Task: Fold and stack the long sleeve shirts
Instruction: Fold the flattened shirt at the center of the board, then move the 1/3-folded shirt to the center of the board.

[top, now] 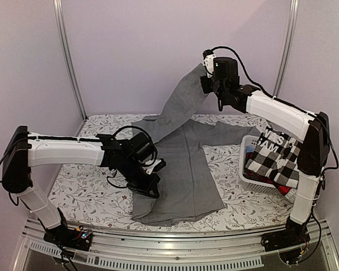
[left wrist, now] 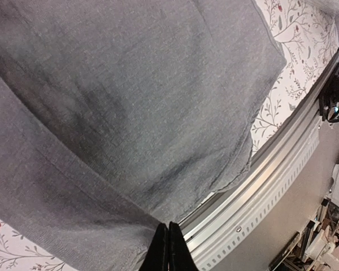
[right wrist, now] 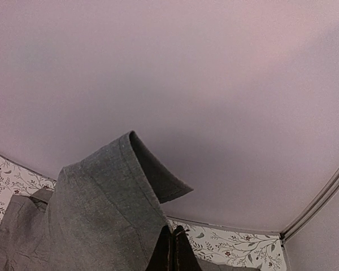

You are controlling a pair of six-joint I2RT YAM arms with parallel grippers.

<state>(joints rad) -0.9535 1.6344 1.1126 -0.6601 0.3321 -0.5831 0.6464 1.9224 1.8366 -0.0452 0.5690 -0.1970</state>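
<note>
Pinching the cuff [right wrist: 130,169] between closed fingers, the right gripper [right wrist: 172,248] hangs high above the table [top: 85,192], near the back wall [right wrist: 214,84]. The cuff stands just above its fingertips and curls over to one side. From this gripper the sleeve [top: 183,96] drops away below and to its left, running down in a taut band to the rest of the grey shirt [top: 186,169].

The shirt's body lies spread flat on the table, well below the right gripper and stretching from the far side towards the near edge.

The left gripper [left wrist: 168,248] sits low over the shirt's left side, fingers pressed together with no gap showing. Grey cloth meets its fingertips, and a long crease in the cloth runs straight to them, so it appears to have the shirt's edge nipped. Ahead of this gripper the cloth fills most of the wrist view; off to its right the shirt's corner ends just short of the metal rail [left wrist: 260,180] at the table's near edge.

Below the right arm's elbow stands a white basket [top: 254,178], tilted, apart from the grey shirt. A black-and-white checked shirt [top: 274,161] spills over its rim, with a bit of red cloth [top: 282,188] showing underneath.
</note>
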